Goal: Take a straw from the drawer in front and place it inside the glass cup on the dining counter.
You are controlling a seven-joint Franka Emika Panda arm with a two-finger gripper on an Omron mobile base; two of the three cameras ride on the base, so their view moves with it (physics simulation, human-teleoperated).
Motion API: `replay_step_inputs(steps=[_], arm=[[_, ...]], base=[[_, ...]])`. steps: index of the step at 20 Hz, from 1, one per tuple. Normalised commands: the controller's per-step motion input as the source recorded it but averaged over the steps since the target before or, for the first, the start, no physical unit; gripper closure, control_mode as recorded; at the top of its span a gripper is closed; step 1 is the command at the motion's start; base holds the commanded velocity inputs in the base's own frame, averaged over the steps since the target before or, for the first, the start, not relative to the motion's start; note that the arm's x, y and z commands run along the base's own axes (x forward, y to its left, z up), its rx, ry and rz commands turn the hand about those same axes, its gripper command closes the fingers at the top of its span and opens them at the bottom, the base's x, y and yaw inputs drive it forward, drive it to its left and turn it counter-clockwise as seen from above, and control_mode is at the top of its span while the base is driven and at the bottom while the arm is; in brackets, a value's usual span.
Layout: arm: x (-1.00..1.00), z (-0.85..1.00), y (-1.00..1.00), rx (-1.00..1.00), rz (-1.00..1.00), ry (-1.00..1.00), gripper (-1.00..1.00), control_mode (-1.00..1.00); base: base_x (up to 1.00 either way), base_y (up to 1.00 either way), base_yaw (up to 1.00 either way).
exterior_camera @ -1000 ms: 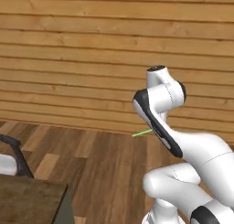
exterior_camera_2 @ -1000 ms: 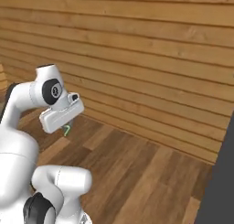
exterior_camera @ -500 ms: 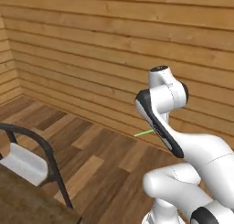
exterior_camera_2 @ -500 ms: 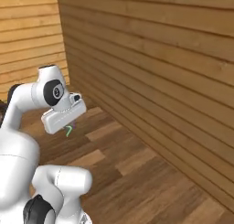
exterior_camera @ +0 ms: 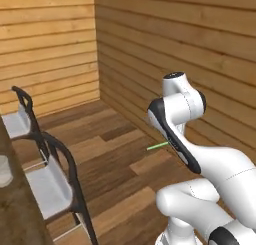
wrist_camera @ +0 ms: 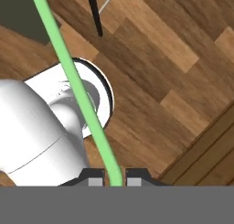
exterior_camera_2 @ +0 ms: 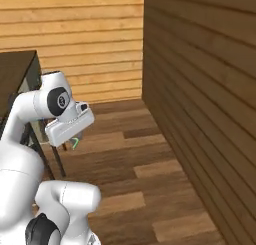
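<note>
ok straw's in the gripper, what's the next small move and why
Probably keep turning the base toward the dining counter. The gripper is shut on the straw, but the glass cup sits at the left base view's far left edge, beyond the chairs, seemingly out of reach.

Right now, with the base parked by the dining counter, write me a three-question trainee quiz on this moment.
1. True or false: the gripper is shut on the straw.
2. Where is the glass cup?
A. standing on the dining counter
B. lying on the wood floor
C. held between the fingers
3. Fill in: in the left base view, two dark-framed ______ with pale seats stand beside the dining counter.

Key:
1. True. In the hand view the straw runs up from between the two fingertips.
2. A. It stands at the left edge of the left base view, on the counter top.
3. chairs.
</note>
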Motion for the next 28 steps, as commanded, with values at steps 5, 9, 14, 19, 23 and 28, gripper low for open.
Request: replay_step_inputs(steps=[5, 9, 14, 19, 23, 28], arm=[[0.00, 0.00, 0.00, 0.00, 0.00, 0.00, 1.00, 1.00], [0.00, 0.00, 0.00, 0.00, 0.00, 0.00, 1.00, 1.00], [0.00, 0.00, 0.00, 0.00, 0.00, 0.00, 1.00, 1.00], [0.00, 0.00, 0.00, 0.00, 0.00, 0.00, 1.00, 1.00], [0.00, 0.00, 0.00, 0.00, 0.00, 0.00, 1.00, 1.00], [0.00, 0.00, 0.00, 0.00, 0.00, 0.00, 1.00, 1.00]], base=[[0.86, -0.44, 0.69], [0.67, -0.47, 0.72], [0.49, -0.53, 0.73], [0.14, -0.67, 0.70], [0.13, -0.68, 0.69], [0.12, -0.78, 0.67]])
